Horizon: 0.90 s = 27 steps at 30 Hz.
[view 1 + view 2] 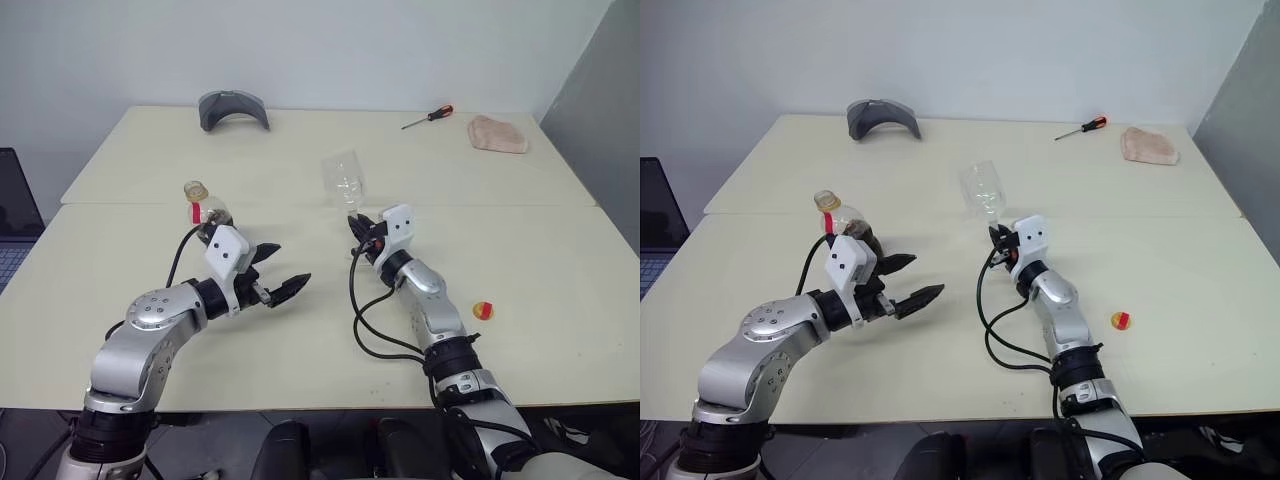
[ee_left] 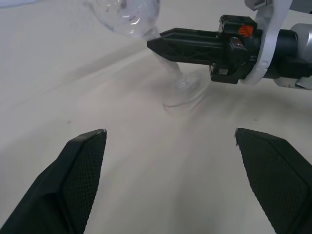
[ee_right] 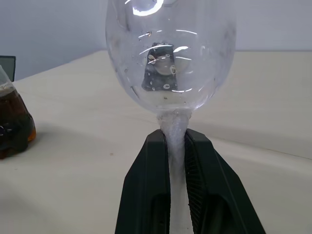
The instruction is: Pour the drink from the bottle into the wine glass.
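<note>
On a cream table (image 1: 300,330), the right gripper (image 1: 358,229) pinches the stem of the one wine glass (image 1: 343,180), tilted away; it wants setting upright on its foot, held steady. The left gripper (image 1: 283,270) hangs spread wide and empty just in front of the single uncapped bottle (image 1: 206,212), drink (image 3: 14,124) low inside, one cap (image 1: 483,310) lying apart at the right

Cream table (image 1: 300,330): bottle (image 1: 205,212), cap (image 1: 483,310), screwdriver (image 1: 428,117), cloth (image 1: 497,134)

Wine glass (image 3: 170,63) clear, glossy; table (image 1: 300,330) matt, smooth; cloth (image 1: 497,134) soft.
</note>
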Motion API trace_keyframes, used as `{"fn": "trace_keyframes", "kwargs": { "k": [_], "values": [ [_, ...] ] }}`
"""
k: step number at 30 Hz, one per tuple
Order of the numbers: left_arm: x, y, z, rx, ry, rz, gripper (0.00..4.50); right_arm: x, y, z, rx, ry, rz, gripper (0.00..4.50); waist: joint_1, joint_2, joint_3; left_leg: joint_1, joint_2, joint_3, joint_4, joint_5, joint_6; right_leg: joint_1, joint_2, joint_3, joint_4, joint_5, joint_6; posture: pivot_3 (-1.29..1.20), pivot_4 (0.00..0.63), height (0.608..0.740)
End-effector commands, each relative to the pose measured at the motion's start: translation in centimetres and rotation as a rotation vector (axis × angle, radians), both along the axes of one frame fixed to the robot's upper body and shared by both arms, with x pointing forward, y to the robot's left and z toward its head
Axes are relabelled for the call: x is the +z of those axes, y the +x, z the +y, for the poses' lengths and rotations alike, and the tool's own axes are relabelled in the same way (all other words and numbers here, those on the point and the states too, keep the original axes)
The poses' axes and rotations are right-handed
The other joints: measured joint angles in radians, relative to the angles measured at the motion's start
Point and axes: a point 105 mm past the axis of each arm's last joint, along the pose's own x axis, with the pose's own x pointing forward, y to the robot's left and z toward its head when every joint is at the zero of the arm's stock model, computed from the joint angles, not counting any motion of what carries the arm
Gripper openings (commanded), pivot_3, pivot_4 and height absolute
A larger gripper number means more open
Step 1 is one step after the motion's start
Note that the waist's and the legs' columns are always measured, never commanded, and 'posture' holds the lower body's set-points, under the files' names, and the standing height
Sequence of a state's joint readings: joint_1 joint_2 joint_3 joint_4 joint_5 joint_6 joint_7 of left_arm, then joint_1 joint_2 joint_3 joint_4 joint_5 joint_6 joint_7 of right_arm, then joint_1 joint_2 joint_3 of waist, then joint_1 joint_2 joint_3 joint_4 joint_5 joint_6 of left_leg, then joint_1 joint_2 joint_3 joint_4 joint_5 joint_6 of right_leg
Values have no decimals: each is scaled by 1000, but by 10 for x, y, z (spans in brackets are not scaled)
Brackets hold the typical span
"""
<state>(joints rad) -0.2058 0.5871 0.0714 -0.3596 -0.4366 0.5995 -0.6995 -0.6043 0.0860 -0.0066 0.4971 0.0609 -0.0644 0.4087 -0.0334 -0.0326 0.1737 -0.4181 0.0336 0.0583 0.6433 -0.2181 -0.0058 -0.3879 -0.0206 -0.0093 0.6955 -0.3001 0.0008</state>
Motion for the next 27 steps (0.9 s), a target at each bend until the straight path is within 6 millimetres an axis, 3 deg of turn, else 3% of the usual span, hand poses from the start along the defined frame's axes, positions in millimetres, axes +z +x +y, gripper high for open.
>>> {"fn": "trace_keyframes", "kwargs": {
  "k": [1,13,20,25,27],
  "values": [
    [17,-2,-4,-19,-2,-68,4500,1,-3,-6,-17,-8,-33,163,1,0,0,0,0,0,0,0,0,0,0,0,0,0,0,0,150,740],
    [15,-2,-8,-39,-6,-66,4500,-2,-30,-49,-15,-102,-7,163,8,0,0,0,-1,0,0,0,0,1,-1,-1,-1,0,0,0,150,740],
    [12,-2,-8,-47,-3,-63,4500,-37,-45,-55,6,-238,124,2579,7,0,0,-1,-1,0,0,0,0,1,-1,0,-2,0,0,0,150,740],
    [10,-3,-9,-50,0,-63,4500,-51,-43,-63,-52,-301,176,4364,4,0,0,0,0,0,0,0,0,1,-1,-1,-1,0,0,0,150,740],
    [10,-2,-8,-49,1,-63,4500,-49,-40,-64,-68,-305,179,4442,4,0,0,0,-1,0,0,0,0,1,-1,-1,-2,0,1,0,150,740]
  ]
}}
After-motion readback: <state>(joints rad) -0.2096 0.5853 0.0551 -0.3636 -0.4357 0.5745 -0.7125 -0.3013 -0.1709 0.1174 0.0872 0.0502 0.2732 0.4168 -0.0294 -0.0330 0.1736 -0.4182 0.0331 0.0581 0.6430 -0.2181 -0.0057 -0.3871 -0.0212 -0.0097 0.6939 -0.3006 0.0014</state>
